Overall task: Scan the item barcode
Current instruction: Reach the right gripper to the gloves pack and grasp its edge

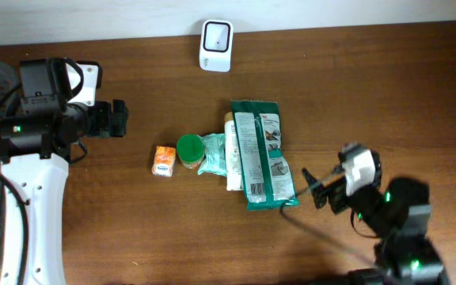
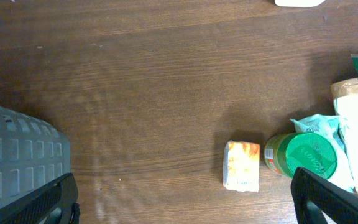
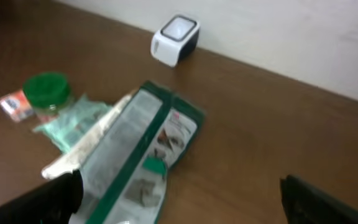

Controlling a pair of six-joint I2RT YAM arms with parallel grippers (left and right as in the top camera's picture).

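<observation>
**Scan not yet begun: nothing picked up**

The left tool (image 1: 119, 118) and right tool (image 1: 313, 188) both stand with jaws wide apart, empty. The green packet (image 1: 261, 154), green-lidded jar (image 1: 189, 148) and small orange box (image 1: 163, 161) lie clustered on the desk (image 1: 370, 95), well apart from the scanner (image 1: 215, 45). By my judgement, grasping an item and presenting its barcode are both left to do.
</observation>
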